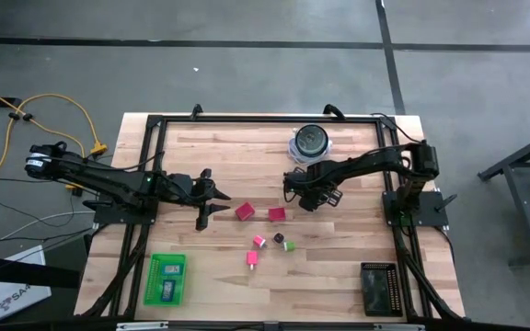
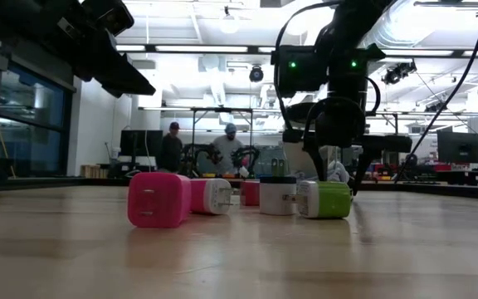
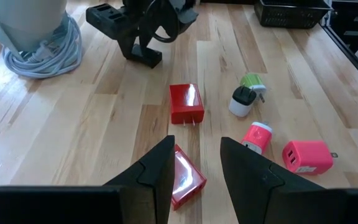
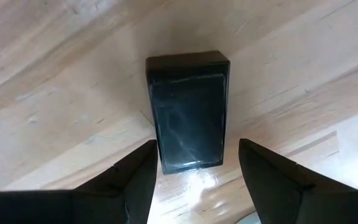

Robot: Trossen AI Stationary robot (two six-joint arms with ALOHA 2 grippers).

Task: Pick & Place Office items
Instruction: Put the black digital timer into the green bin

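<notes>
While high view hid it under right gripper, right wrist view showed black block, long axis running lengthwise between parted fingers; left gripper gaped, empty.

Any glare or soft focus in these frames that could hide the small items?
Left wrist view: ceiling-light glare on both red blocks, shapes readable. Right wrist view: sheen on the black block between the open right pincer. Low view: pink charger soft; background lights bright.
</notes>
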